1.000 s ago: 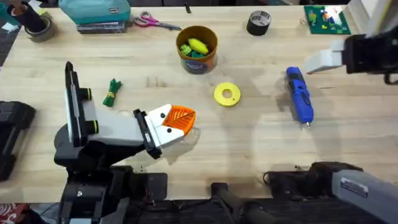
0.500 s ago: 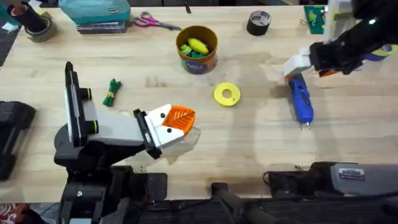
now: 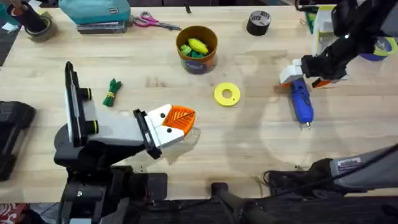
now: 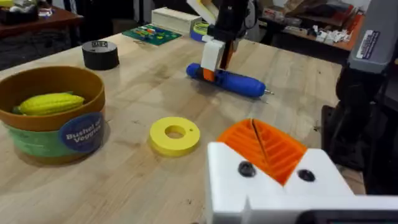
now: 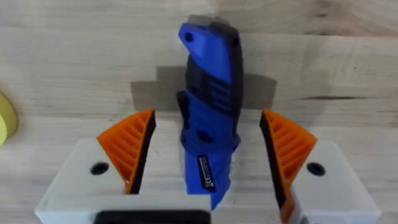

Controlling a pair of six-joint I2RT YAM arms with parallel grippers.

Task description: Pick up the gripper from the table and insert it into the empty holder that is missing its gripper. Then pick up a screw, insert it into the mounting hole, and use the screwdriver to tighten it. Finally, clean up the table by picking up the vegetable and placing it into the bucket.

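The blue screwdriver point(image 3: 302, 102) lies at the right of the table, its thin bit towards the front edge. My right gripper point(image 3: 301, 78) hangs over its rear end. The right wrist view shows the orange pads point(image 5: 130, 149) open either side of the screwdriver point(image 5: 211, 124), apart from it. My left gripper point(image 3: 179, 119) rests low at centre-left, its orange pads point(image 4: 264, 146) shut together on nothing. The green vegetable point(image 3: 112, 92) lies to its far left. The orange-brown bucket point(image 3: 181, 38) stands at the back centre with a yellow toy inside. The loose gripper, holder and screw are out of view.
A yellow disc point(image 3: 221, 98) lies between bucket and screwdriver. A black tape roll point(image 3: 259, 22), scissors point(image 3: 155, 23), a teal box point(image 3: 93, 11) and a green board point(image 3: 311, 18) line the back edge. Another tape roll point(image 3: 38, 28) sits at the back left.
My right arm has swung left from the table's right edge and come down over the screwdriver's rear end. The left arm and the objects have not moved.
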